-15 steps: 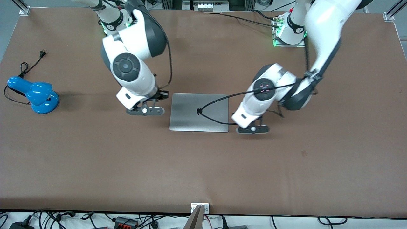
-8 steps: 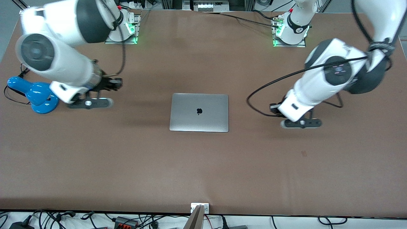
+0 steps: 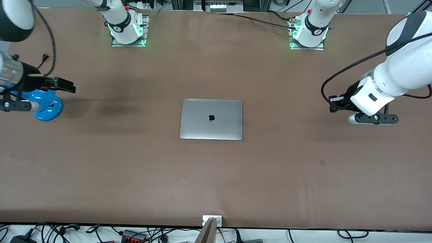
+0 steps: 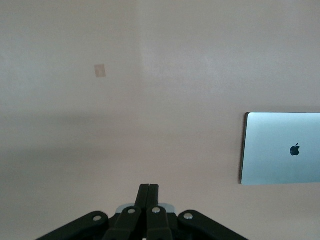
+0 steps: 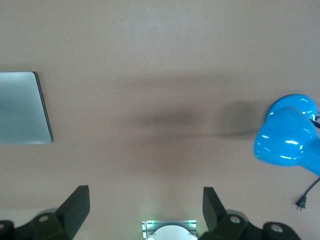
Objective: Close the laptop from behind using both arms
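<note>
At about nine o'clock on the table [image 3: 101,175], the right gripper [image 3: 15,106] hangs over the blue lamp [image 3: 47,104]; in its own wrist view the fingers [image 5: 75,207] stand wide apart with nothing between them. The lamp's black cord [image 3: 44,59] trails off toward ten o'clock.

In the middle of the table lies the laptop [image 3: 211,119], well apart from both grippers. Its lid is flat down on the base, the dark logo [image 3: 211,117] facing up, so the closing itself looks finished. I judge the task all but over: what remains, if anything, is for the arms to settle clear. The laptop's long axis runs from nine to three o'clock, along the table's length. Going by the upright logo, I take the hinge edge to point to twelve, toward the bases, and the opening edge to six, though neither edge shows plainly.

At three o'clock the left gripper [image 3: 373,118] hovers over bare table, and its wrist view shows the fingers [image 4: 149,192] pressed together, holding nothing.
</note>
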`<act>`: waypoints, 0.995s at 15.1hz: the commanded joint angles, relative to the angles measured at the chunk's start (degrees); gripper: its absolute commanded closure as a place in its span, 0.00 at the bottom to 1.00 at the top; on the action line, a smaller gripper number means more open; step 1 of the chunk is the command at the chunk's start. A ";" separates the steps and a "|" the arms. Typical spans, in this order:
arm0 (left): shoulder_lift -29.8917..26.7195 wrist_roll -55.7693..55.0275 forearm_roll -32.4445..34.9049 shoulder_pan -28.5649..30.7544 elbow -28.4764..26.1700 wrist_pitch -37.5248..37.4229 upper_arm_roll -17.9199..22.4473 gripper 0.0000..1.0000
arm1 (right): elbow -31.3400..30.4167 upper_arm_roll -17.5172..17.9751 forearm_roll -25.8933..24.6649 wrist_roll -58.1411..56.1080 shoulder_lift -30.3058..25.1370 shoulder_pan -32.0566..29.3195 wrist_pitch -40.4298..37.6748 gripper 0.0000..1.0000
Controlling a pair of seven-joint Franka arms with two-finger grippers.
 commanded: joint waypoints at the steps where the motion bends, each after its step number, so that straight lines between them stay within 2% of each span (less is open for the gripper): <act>1: -10.17 7.19 -7.26 -4.14 0.66 -1.24 9.29 1.00 | -1.56 9.26 -0.22 -2.29 -2.49 -9.82 -0.61 0.00; 2: -12.81 9.65 -9.82 -9.13 0.75 -1.33 15.70 1.00 | -1.73 10.41 -0.48 -1.86 -3.37 -11.05 0.00 0.00; 3: -15.10 11.50 -12.37 -14.75 0.83 -1.33 23.94 1.00 | -2.08 12.95 -1.44 -1.76 -4.51 -13.24 0.87 0.00; 5: -17.66 15.36 -16.68 -26.88 1.79 -1.77 39.33 0.99 | -7.76 20.58 -8.62 -1.24 -8.97 -17.20 3.77 0.00; 7: -19.94 18.98 -17.05 -35.43 1.63 -3.17 49.65 0.83 | -15.93 23.25 -7.79 -0.80 -14.51 -19.94 10.16 0.00; 8: -20.74 19.60 -17.05 -37.73 1.36 -3.35 52.65 0.81 | -18.93 23.25 -5.95 -0.80 -16.19 -20.12 12.81 0.00; 9: -21.35 20.13 -17.05 -39.14 0.93 -4.40 53.72 0.36 | -19.40 22.99 -4.98 -0.88 -16.29 -20.12 13.09 0.00; 10: -21.97 20.57 -16.96 -39.68 0.66 -5.28 53.91 0.00 | -18.97 22.73 -5.05 -1.15 -15.95 -20.03 13.18 0.00; 15: -20.32 20.39 -16.96 -39.16 2.94 -5.64 53.65 0.00 | -15.98 21.76 -5.41 -1.50 -14.80 -18.54 12.92 0.00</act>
